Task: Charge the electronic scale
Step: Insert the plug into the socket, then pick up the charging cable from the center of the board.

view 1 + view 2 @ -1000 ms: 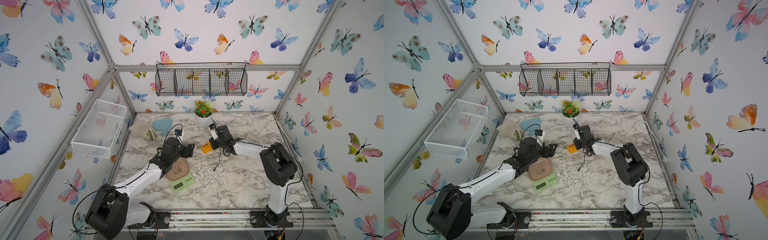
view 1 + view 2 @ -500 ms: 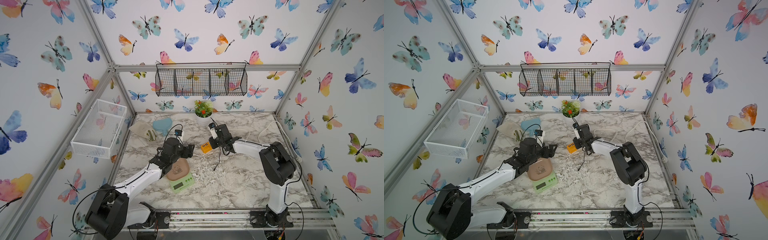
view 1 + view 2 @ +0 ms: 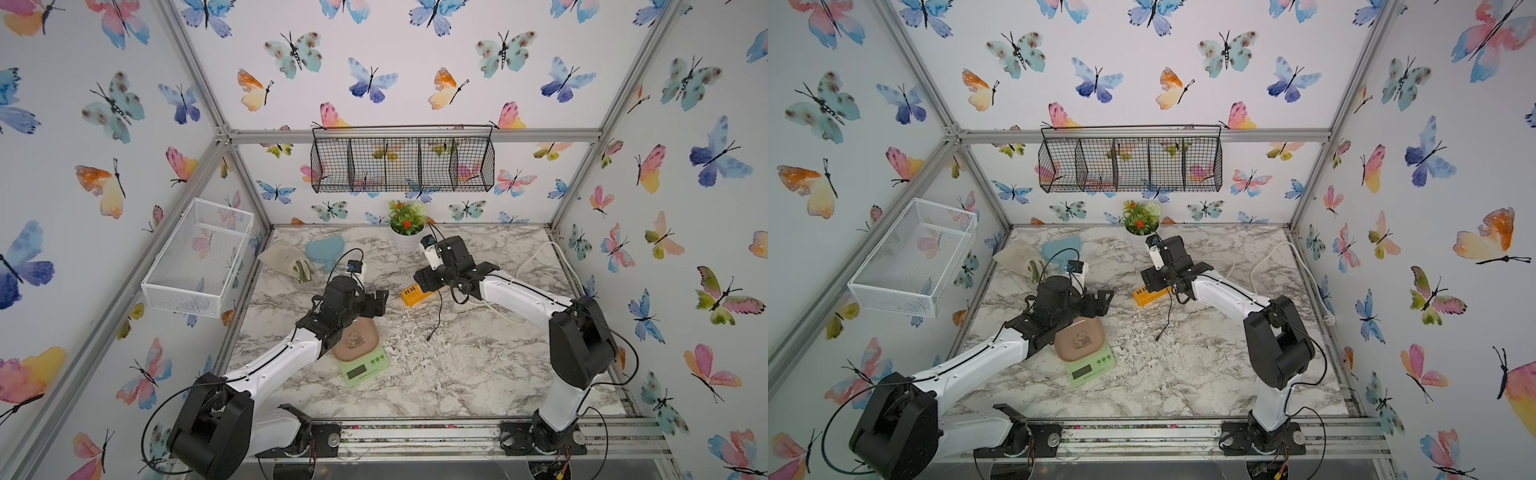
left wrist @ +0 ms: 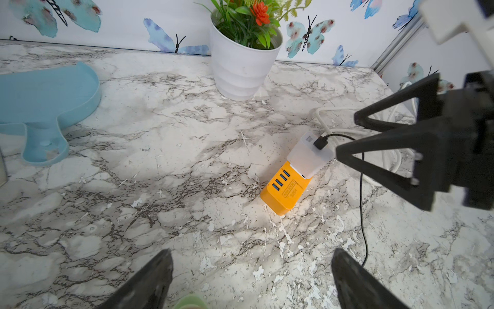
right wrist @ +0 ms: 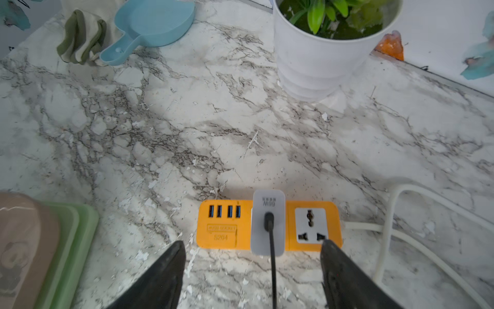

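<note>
Spreading under everything, the marble table (image 3: pixel 478 386) takes up the cell floor. The left arm (image 3: pixel 270 368) reaches in from the near-left corner and the right arm (image 3: pixel 523 297) from the near-right. A black wire basket (image 3: pixel 403 164) hangs on the back wall and a white basket (image 3: pixel 195 253) on the left wall. A potted plant (image 3: pixel 407 232) stands at the back edge.

The scale (image 3: pixel 362 359) sits left of the table's centre with its display toward the near edge, its panda tray partly under the left arm's wrist. The left gripper (image 4: pixel 251 256) hangs just past the scale's far side, its fingers (image 4: pixel 157 278) spread wide with only bare table between them.

A blue dish (image 3: pixel 325 249) and a folded cloth (image 3: pixel 291 262) lie near the back-left corner.

The right gripper (image 5: pixel 252 244) hovers close over the orange strip (image 3: pixel 415 296), fingers (image 5: pixel 165 275) wide apart and gripping nothing. A white charger (image 5: pixel 268 222) is plugged into the strip. A black cable (image 3: pixel 438 316) is plugged into the charger; in the right wrist view it runs between the right fingers without touching them. Its free end lies on the table, apart from the scale.
</note>
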Tool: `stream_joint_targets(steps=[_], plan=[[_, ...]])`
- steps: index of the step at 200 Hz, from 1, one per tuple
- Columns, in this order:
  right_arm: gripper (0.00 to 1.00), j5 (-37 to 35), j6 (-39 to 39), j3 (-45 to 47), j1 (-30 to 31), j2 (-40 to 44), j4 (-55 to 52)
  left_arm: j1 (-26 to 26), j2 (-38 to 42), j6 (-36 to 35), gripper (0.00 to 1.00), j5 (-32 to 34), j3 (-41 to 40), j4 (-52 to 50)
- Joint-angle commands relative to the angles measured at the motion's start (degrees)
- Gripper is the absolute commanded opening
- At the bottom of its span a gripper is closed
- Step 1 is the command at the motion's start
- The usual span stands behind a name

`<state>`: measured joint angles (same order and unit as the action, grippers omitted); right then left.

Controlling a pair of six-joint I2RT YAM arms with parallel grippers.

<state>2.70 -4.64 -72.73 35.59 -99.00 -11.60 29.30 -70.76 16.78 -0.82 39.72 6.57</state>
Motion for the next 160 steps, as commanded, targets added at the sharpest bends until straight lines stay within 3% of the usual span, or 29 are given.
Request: stream_joint_targets(steps=[1, 41, 74, 160], plan=[[0.8, 2.72, -4.91, 6.81, -0.17, 4.58, -1.79, -0.38, 0.67, 0.19, 0.93, -3.84, -0.17, -0.04], [0.7, 9.22, -13.11, 20.69, -0.17, 11.54, 3.94, 0.48, -0.32, 1.46, 0.92, -9.97, -1.28, 3.67], [0.66, 12.41, -20.42, 30.96, -0.15, 15.28, 13.38, 3.05, -0.7, 1.8, 0.91, -9.64, -2.17, 6.18], [0.56, 13.15, -27.01, 35.84, -0.16, 10.65, 27.06, 5.33, -0.6, 2.37, 0.88, -9.57, -3.06, 8.77]])
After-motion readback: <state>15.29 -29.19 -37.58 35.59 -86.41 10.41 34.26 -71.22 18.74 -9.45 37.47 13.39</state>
